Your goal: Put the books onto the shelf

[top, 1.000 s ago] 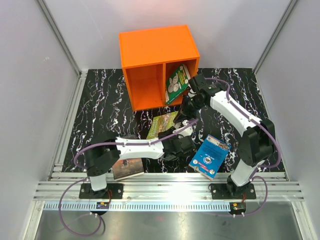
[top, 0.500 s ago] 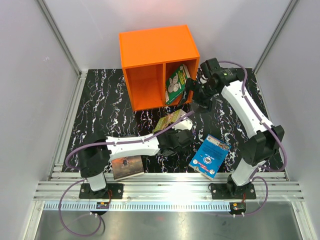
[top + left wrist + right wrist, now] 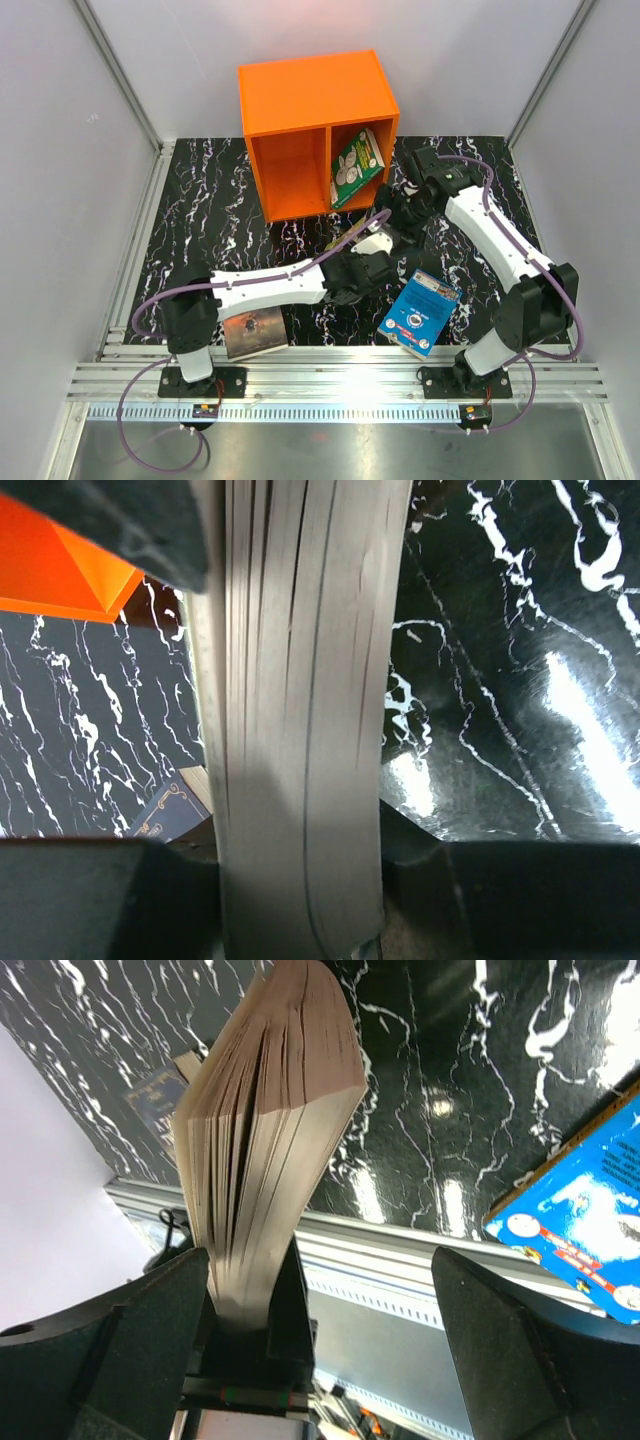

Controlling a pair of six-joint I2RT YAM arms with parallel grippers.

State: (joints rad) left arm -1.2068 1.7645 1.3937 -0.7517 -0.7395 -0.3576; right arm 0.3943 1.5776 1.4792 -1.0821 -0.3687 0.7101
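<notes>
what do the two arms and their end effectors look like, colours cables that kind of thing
The left arm and right arm match: smooth white links between bulky black joint housings. The left end effector and right end effector are black, with broad, blocky dark fingers. A thin purple cable loops loosely along each arm. Each stands on a black base plate.
</notes>
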